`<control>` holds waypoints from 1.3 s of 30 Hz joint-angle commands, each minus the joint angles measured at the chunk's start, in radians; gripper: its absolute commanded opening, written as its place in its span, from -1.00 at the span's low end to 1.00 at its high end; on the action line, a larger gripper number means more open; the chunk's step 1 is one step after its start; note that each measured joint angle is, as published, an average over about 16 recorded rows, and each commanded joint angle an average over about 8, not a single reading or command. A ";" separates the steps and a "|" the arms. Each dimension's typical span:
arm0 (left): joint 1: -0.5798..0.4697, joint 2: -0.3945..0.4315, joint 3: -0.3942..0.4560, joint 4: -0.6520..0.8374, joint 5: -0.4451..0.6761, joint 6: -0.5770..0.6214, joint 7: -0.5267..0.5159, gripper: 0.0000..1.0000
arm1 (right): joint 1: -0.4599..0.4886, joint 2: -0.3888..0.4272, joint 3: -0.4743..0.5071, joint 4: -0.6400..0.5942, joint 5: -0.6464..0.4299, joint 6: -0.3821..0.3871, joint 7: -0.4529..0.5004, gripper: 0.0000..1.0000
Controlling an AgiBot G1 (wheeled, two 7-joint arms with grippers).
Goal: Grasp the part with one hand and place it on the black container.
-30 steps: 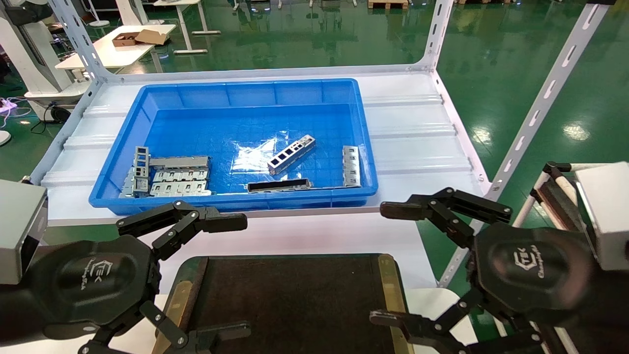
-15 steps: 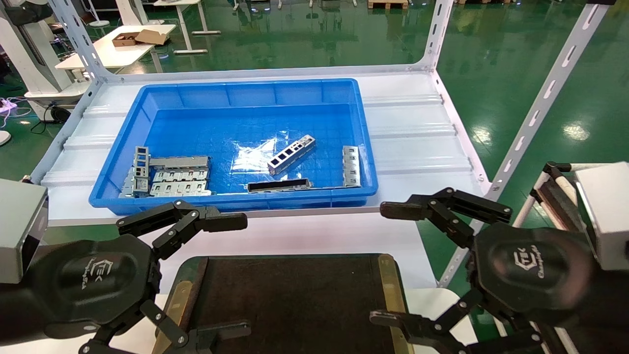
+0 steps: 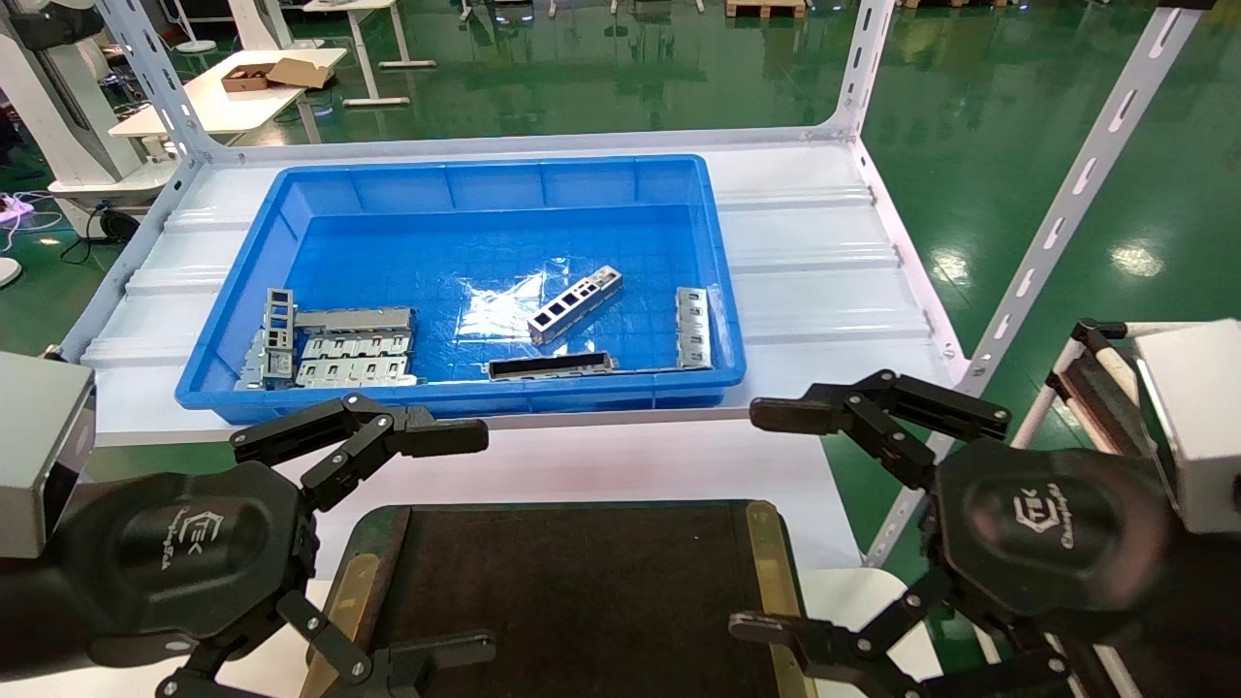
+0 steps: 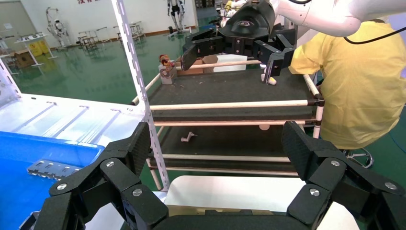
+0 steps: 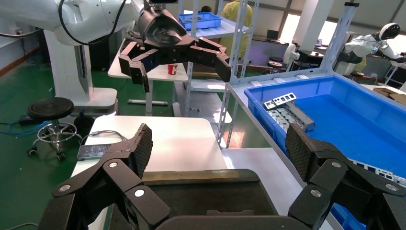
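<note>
In blue bin [image 3: 320,199], near middle of floor, part [image 3: 575,304] is seen lying flat, tilted, touched by nothing. Dark bar [image 3: 551,365] noted just in front of it, grey plates [image 3: 339,347] stacked toward bin's left corner. Black tray [image 3: 582,591] is set below on white tabletop [image 3: 620,460]. Left hand [image 3: 388,543] held over tray's left edge, fingers spread. Right hand [image 3: 853,523] held at tray's right edge, fingers spread, nothing gripped.
</note>
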 commanded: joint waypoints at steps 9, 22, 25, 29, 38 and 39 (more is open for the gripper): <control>-0.006 -0.004 -0.002 0.011 0.004 -0.010 -0.005 1.00 | 0.000 0.000 0.000 0.000 0.000 0.000 0.000 1.00; -0.083 0.123 0.062 0.108 0.201 -0.218 0.013 1.00 | 0.000 0.000 0.000 0.000 0.000 0.000 0.000 1.00; -0.124 0.189 0.091 0.171 0.266 -0.282 0.020 1.00 | 0.000 0.000 0.000 0.000 0.000 0.000 0.000 1.00; -0.196 0.281 0.135 0.279 0.358 -0.364 0.029 1.00 | 0.000 0.000 0.000 0.000 0.000 0.000 0.000 1.00; -0.380 0.497 0.209 0.617 0.518 -0.526 0.103 1.00 | 0.000 0.000 0.000 0.000 0.000 0.000 0.000 1.00; -0.398 0.520 0.215 0.659 0.531 -0.541 0.114 1.00 | 0.000 0.000 0.000 0.000 0.000 0.000 0.000 1.00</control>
